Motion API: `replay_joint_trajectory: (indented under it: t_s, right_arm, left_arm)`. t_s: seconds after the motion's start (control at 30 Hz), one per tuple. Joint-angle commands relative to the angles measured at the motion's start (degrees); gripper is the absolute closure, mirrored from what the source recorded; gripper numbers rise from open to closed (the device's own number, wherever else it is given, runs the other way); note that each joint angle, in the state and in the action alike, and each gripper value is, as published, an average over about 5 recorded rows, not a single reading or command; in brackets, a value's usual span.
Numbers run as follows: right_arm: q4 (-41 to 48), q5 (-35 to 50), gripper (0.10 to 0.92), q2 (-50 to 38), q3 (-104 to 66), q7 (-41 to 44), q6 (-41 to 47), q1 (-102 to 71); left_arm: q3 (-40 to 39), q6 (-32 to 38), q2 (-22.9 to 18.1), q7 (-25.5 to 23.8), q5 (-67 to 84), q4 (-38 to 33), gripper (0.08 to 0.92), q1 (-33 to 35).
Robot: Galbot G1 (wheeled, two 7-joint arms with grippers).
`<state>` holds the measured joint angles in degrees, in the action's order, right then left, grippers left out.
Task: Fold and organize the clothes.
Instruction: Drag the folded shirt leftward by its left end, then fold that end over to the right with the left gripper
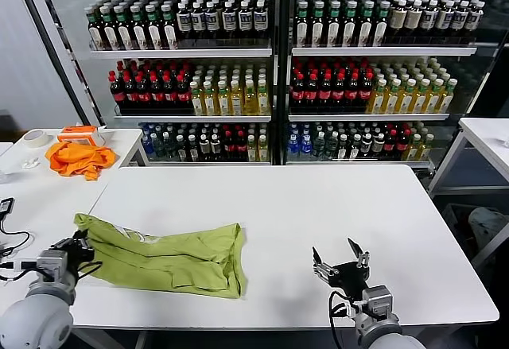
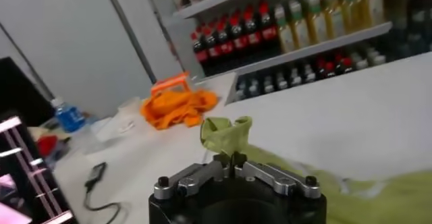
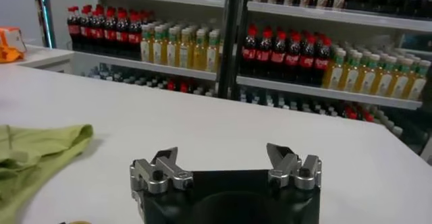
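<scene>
Lime-green T-shirt [image 1: 171, 255] lies crumpled in a loose fold on the white table [image 1: 318, 214], over toward my left near the front edge, with a bit of white print peeking out along its upper fold. I've got its left corner in my left gripper [image 1: 77, 247]: the fingers are pinched right together on a bunched tip of the fabric, and on the left wrist view that tip pokes up just above the closed jaws. My right gripper [image 1: 339, 261] hovers over bare tabletop near the front edge, well apart from the shirt, fingers spread wide and holding nothing. On the side table [image 1: 119, 144] off to my left I see an orange cloth [image 1: 78, 158] in a heap, with a roll of tape [image 1: 34, 137] near it. Behind the table, shelves [image 1: 274, 51] are packed with bottles.
</scene>
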<state>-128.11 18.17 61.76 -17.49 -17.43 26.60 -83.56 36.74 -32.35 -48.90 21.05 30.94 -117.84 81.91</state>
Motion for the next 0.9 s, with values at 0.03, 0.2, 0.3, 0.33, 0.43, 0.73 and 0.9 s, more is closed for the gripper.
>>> replay_joint_trajectory:
  t_s: [0.03, 0.2, 0.3, 0.33, 0.43, 0.73, 0.9]
  right_arm:
    - [-0.2, 0.0, 0.203, -0.1, -0.6, -0.1, 0.0, -0.3]
    - [-0.4, 0.0, 0.203, 0.0, -1.4, -0.1, 0.0, -0.9]
    - [-0.2, -0.1, 0.203, 0.1, -1.5, -0.1, 0.0, -1.0]
    - [-0.1, -0.1, 0.203, 0.1, -1.5, -0.1, 0.0, -1.0]
    - [0.1, -0.3, 0.203, 0.1, -1.4, -0.1, 0.0, -0.9]
    - [0.3, -1.1, 0.203, 0.2, -0.8, -0.1, 0.1, -0.8]
    - [0.2, -1.2, 0.203, 0.0, -0.8, -0.3, 0.1, -0.7]
  left_arm:
    - [-13.6, -0.8, -4.2, -1.7, 1.7, -5.3, 0.911, -5.1]
    - [-20.1, -0.8, -6.8, -4.8, 1.8, -4.4, 0.91, -9.0]
    - [-22.6, -0.8, -8.1, -6.0, 1.5, -2.8, 0.911, -11.2]
    - [-23.3, -0.8, -8.4, -6.3, 1.6, -2.3, 0.911, -11.8]
    - [-25.0, -0.7, -8.8, -7.0, 1.7, -1.2, 0.91, -13.1]
    - [-28.5, -0.7, -9.0, -7.6, 1.1, 1.4, 0.911, -15.9]
    - [-29.7, -0.7, -10.1, -7.7, 2.0, 1.5, 0.911, -17.0]
